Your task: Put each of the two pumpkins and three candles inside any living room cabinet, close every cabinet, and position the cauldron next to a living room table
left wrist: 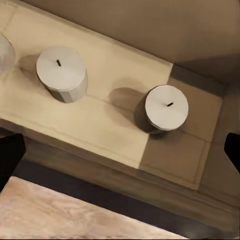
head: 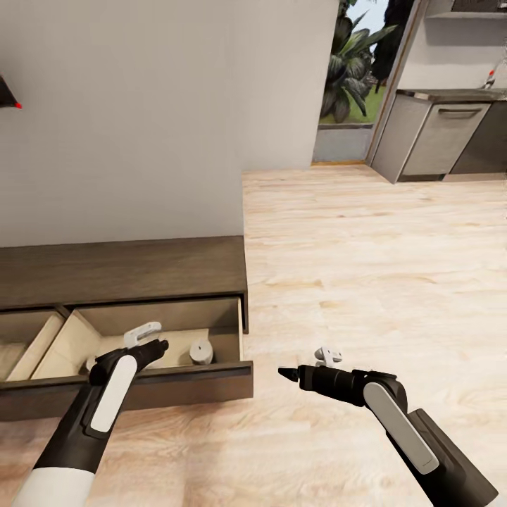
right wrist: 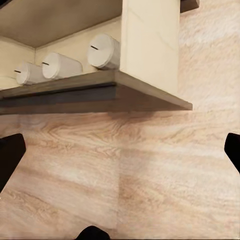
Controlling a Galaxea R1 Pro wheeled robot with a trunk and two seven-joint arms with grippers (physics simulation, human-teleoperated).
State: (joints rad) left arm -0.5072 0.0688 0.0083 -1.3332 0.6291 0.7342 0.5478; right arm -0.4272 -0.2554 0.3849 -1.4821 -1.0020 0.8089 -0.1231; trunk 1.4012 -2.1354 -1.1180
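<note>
The low dark-brown cabinet (head: 127, 271) stands against the wall with its right drawer (head: 176, 384) pulled out. A grey-tan candle (head: 201, 351) stands upright in that drawer. My left gripper (head: 151, 339) hangs open just above the drawer. Below it stand two candles (left wrist: 62, 72) (left wrist: 166, 107), apart from each other, with a third one (left wrist: 3, 52) at the frame's edge. My right gripper (head: 304, 364) is open and empty, low over the floor to the right of the drawer front (right wrist: 95, 95), facing the three candles (right wrist: 60, 66). The pumpkins, the cauldron and the coffee table are out of view.
A second drawer (head: 21, 345) to the left also stands open. A pale wall (head: 141, 120) rises behind the cabinet. Light wood floor (head: 380, 282) stretches to the right toward grey kitchen cabinets (head: 440, 137) and a window with plants (head: 352, 70).
</note>
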